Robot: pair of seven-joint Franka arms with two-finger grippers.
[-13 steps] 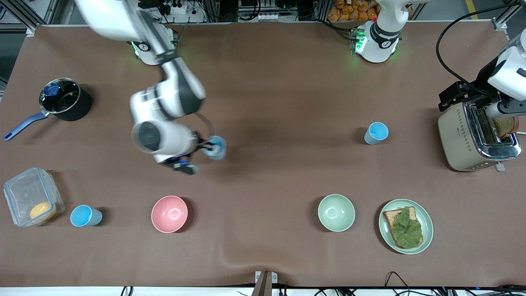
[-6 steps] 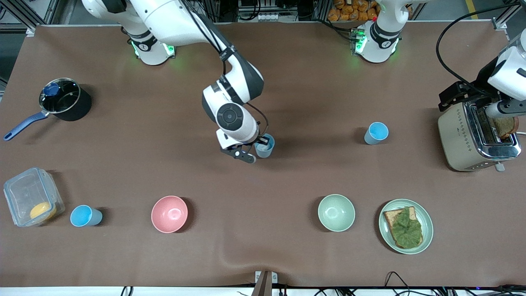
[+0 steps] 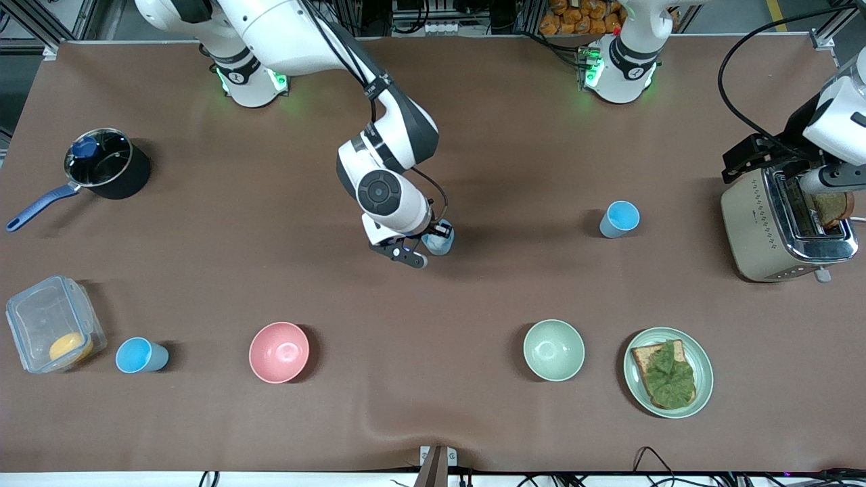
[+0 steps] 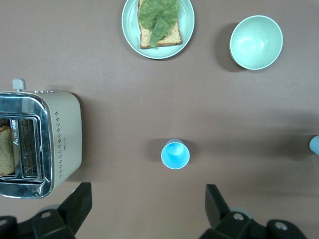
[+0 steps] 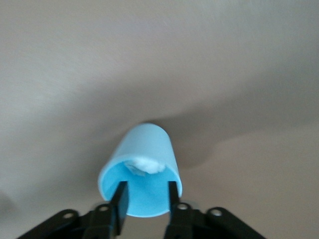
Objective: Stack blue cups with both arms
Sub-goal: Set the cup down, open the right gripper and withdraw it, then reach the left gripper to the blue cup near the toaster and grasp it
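My right gripper (image 3: 433,241) is opening to release a light-blue cup (image 3: 438,238), tilted, above the middle of the table. In the right wrist view the fingers (image 5: 119,199) are apart at the rim of this cup (image 5: 144,149), which has something whitish inside. A second blue cup (image 3: 619,219) stands upright toward the left arm's end, beside the toaster. My left gripper (image 4: 148,194) is open and empty, high above the table beside this cup (image 4: 175,155). A third blue cup (image 3: 140,356) stands toward the right arm's end, beside a clear container.
A toaster (image 3: 778,226) with toast stands at the left arm's end, a white device over it. A pale green bowl (image 3: 553,350), a plate with toast and lettuce (image 3: 668,372) and a pink bowl (image 3: 279,352) lie nearer the front camera. A pot (image 3: 107,164) and a clear container (image 3: 51,323) sit at the right arm's end.
My right gripper has carried its cup toward the left arm's end, from above the pink bowl's side to the table's middle; it has hardly moved in the last half second. The left arm is still.
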